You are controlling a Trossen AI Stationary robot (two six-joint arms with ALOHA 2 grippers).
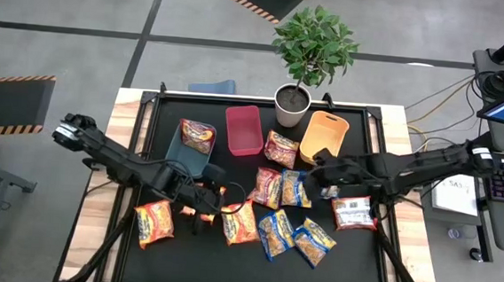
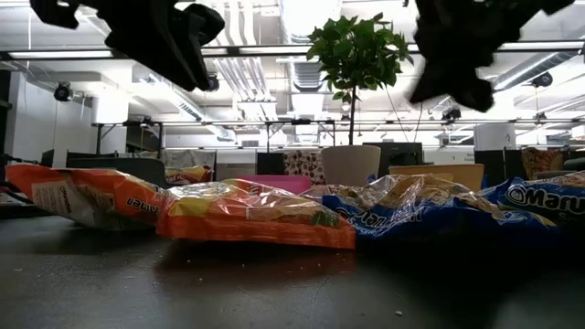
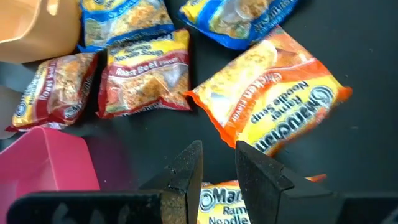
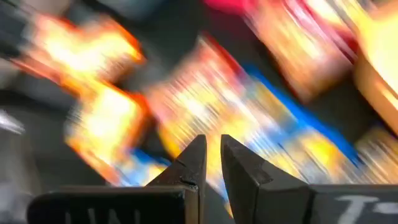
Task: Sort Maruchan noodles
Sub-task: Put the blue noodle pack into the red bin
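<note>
Left gripper [image 3: 217, 165] narrowly parted, gripping nothing, hovering over orange chicken packet [image 3: 273, 99] | right gripper [image 4: 211, 158] nearly closed, moving | next: moving away from packet

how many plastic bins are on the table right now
3: teal bin nearest the left arm, partly under a packet; pink bin in the middle; orange bin beside the plant pot.

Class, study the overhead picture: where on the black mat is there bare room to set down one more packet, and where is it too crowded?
Bare patches: the mat's front strip, below the packets; the far-left corner beside the teal bin; the right edge past the packet lying label-down. Crowded: the middle, where red, blue and orange packets lie close together under both grippers.
</note>
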